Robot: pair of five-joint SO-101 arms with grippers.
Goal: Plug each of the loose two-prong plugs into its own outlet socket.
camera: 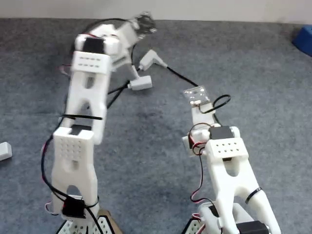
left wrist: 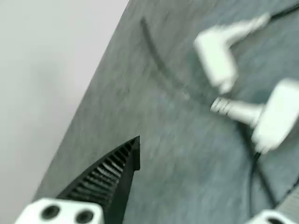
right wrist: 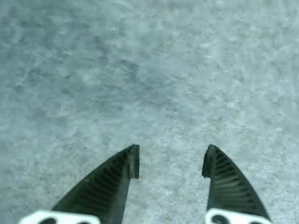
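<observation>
High view: two white arms stand on the grey table covering. The left arm stretches to the far side, its left gripper just left of a loose white plug, whose black cable trails toward the right arm. Just nearer lies a second angled white plug. A small white object sits at the left edge and a blue one at the far right corner. Left wrist view: one ribbed finger shows, the other's white base far off at the frame edge, so the jaws are spread wide and hold nothing. The two plugs lie apart. The second plug's ribbed collar is at the outer end of its stem, away from its body. Right wrist view: the right gripper hangs over bare grey covering, its fingers moderately parted, gripping nothing.
</observation>
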